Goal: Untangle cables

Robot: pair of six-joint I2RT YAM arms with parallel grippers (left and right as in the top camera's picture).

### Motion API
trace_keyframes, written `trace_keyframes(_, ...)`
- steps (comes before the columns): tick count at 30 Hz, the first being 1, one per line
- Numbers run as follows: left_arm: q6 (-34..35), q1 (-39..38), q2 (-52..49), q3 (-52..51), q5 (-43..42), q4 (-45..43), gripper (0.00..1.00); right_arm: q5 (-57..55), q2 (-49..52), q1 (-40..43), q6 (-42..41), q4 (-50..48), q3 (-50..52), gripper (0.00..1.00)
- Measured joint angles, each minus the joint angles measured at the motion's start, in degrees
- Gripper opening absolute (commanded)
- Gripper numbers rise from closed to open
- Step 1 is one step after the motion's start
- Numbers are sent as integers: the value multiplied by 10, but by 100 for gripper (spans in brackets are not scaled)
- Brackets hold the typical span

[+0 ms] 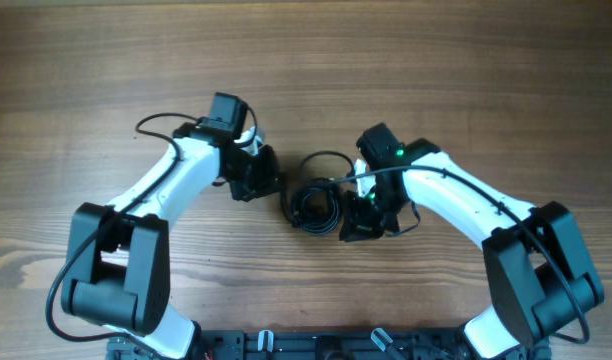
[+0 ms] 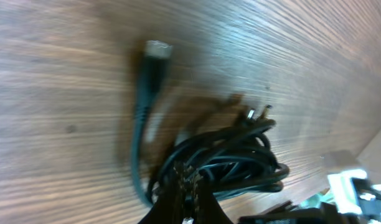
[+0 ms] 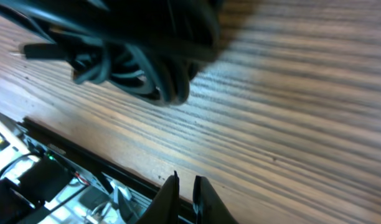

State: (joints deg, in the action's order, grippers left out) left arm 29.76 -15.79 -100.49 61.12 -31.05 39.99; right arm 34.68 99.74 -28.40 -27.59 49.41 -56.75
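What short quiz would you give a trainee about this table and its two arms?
1. True or false: the cables are laid out in straight lines.
2. The table looks like: A wood, B glass, C cloth.
3. Does the right claw hold anything in its wrist view?
Key: 1 false; 2 A; 3 no.
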Motion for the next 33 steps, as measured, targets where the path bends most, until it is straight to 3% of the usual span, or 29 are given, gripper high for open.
trace_keyframes(9,20,-79,-1,0,78,-30,4,-23,0,-5,-75,-138,20,8)
trace_keyframes(17,34,-93,-39,0,101,-31,4,-92,0,2,-112,-218,20,8)
trace_keyframes(24,35,-91,-47,3,103,-8,6,-17,0,60,-100,-189,12,11)
trace_keyframes(30,21,-69,-47,92,104,101,18,35,0,72,-76,-104,-1,13)
trace_keyframes(33,8,-76,-46,121,105,104,24,44,0,72,-70,-68,-1,13)
